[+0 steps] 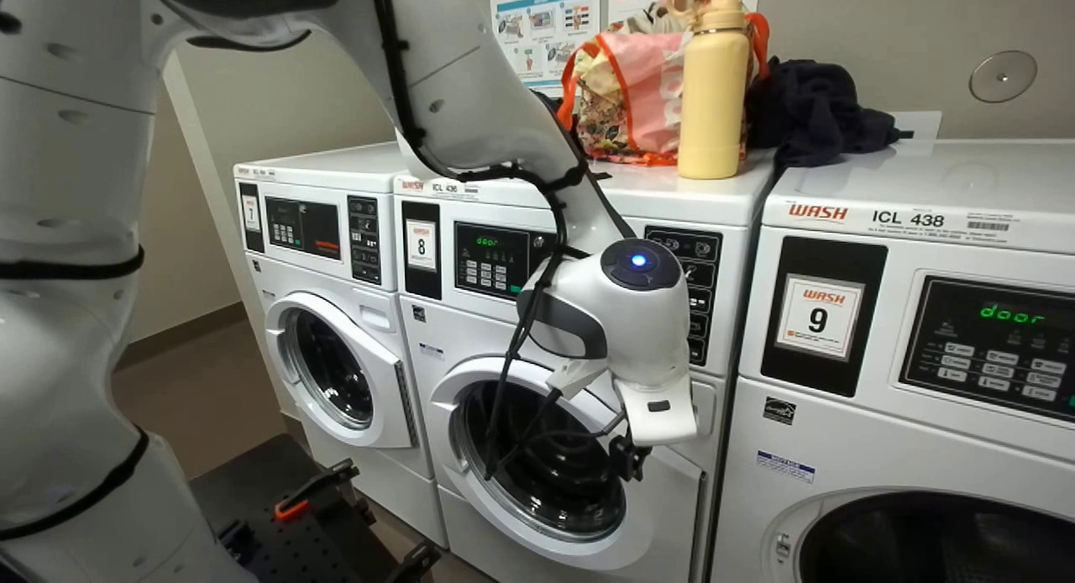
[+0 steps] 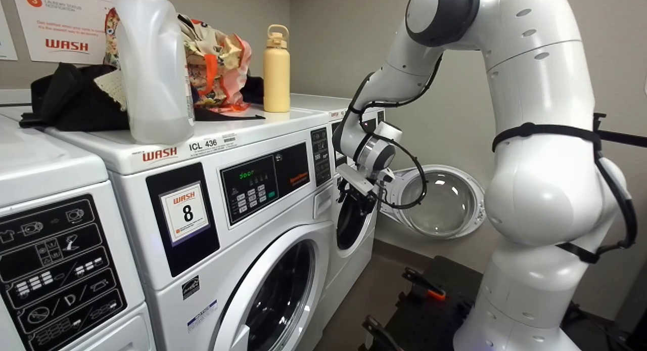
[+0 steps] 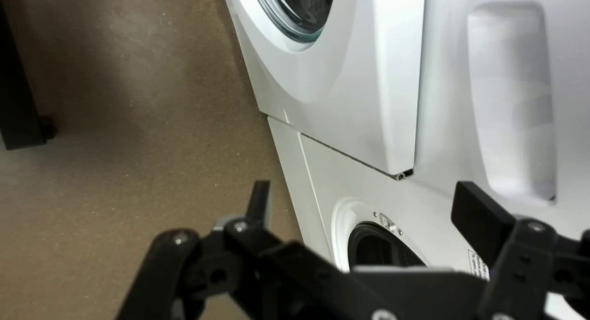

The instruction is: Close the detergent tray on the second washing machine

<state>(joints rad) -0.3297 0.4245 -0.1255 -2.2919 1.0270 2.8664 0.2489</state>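
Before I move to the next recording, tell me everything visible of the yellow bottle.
The bottle is tall, pale yellow and smooth, possibly coated metal, with a matching lid and carry loop. It stands upright on the white washer marked 8, near the edge beside washer 9. In an exterior view a gap separates it from the bag. The lid is on; contents are hidden.

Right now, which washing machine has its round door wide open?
Washer 9: its round door sticks right out. Washer 8 and the leftmost washer have theirs across the front.

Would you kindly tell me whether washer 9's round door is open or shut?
Open: the round door stands swung out from washer 9, leaving its opening uncovered.
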